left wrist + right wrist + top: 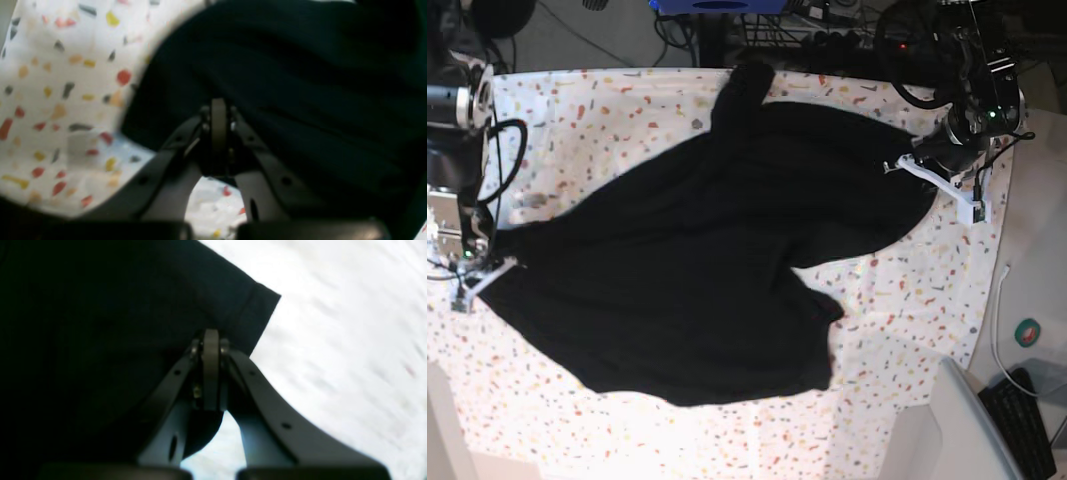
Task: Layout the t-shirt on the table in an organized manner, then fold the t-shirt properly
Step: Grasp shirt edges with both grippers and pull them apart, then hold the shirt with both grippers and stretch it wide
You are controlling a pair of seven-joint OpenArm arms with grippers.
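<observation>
so here's the layout: the black soft-fabric short-sleeved t-shirt is stretched across the big table with the white cloth speckled in red, orange, yellow and grey flecks, and each arm has one end of it. in the base view the left gripper is at the right edge of the picture and the right gripper is at the left edge, so the shirt sits between the two tools and its long axis runs pretty much from one gripper to the other, side to side across the table.

both grippers are clenched on fabric. in the left wrist view the left gripper's tips are pinched together with dark rippled cloth bunched right at them, and in the right wrist view the right gripper's tips are closed on the cloth just beside a hemmed corner of the shirt.

the shirt isn't flat yet. one narrow part trails off toward the far edge of the table, and a lobe of fabric hangs toward the near edge, with a notch of bare cloth between that lobe and the left gripper's end. can't make out the print or the collar from here, it's all just black, so i honestly can't tell which end is the neck. my guess is the next bit is about pulling apart along that same line.
</observation>
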